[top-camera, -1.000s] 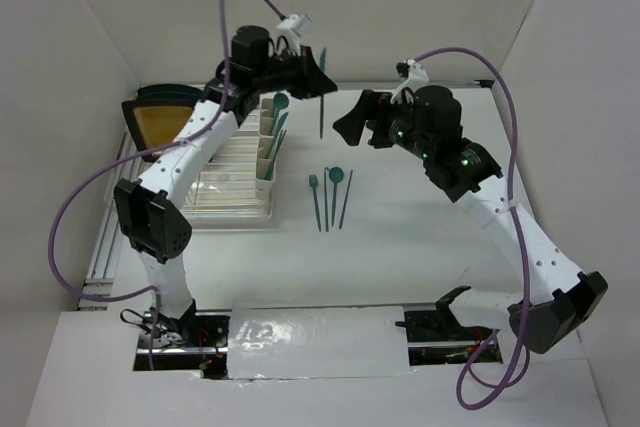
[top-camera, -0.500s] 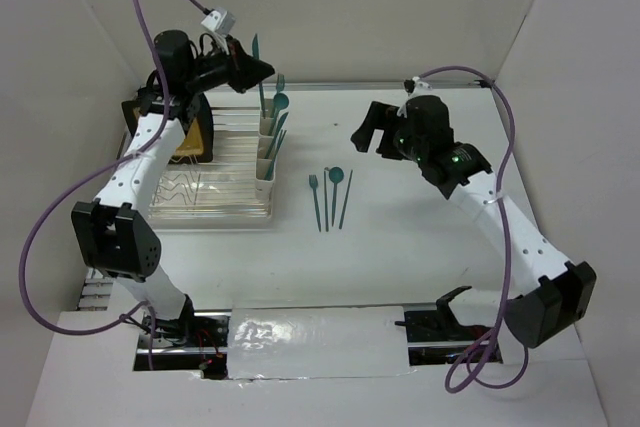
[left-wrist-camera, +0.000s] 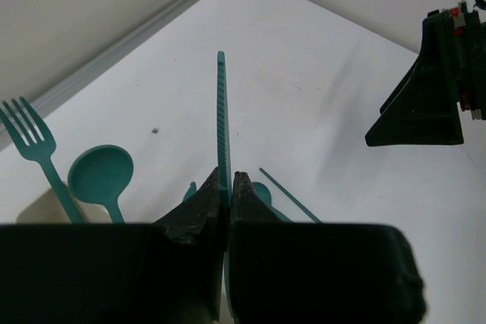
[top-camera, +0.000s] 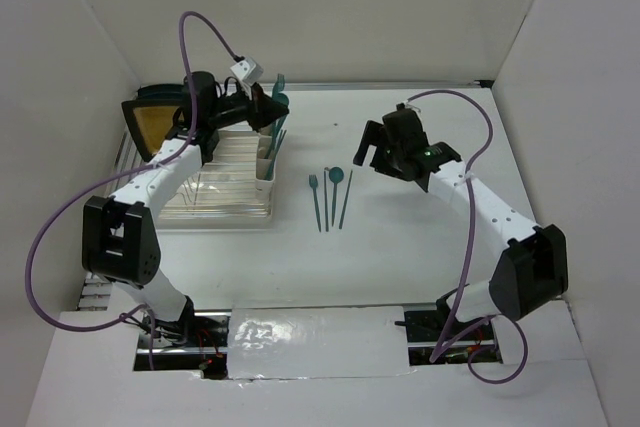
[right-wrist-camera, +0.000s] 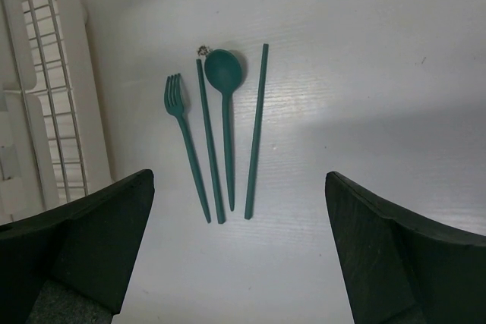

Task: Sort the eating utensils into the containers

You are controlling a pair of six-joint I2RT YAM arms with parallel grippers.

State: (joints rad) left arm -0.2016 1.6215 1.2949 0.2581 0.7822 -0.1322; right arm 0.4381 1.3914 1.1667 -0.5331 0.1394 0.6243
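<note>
While upright within the left claw (left-wrist-camera: 226, 187), one serrated teal knife (left-wrist-camera: 221, 111).

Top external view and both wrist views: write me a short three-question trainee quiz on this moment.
1. True or false: the right end effector is shut.
2. How many utensils lie loose on the table? A two, B four, C six.
3. Fill in: the left end effector is shut on a ____.
Key: 1 false, its jaws stand wide open and empty. 2 B. 3 knife.
</note>
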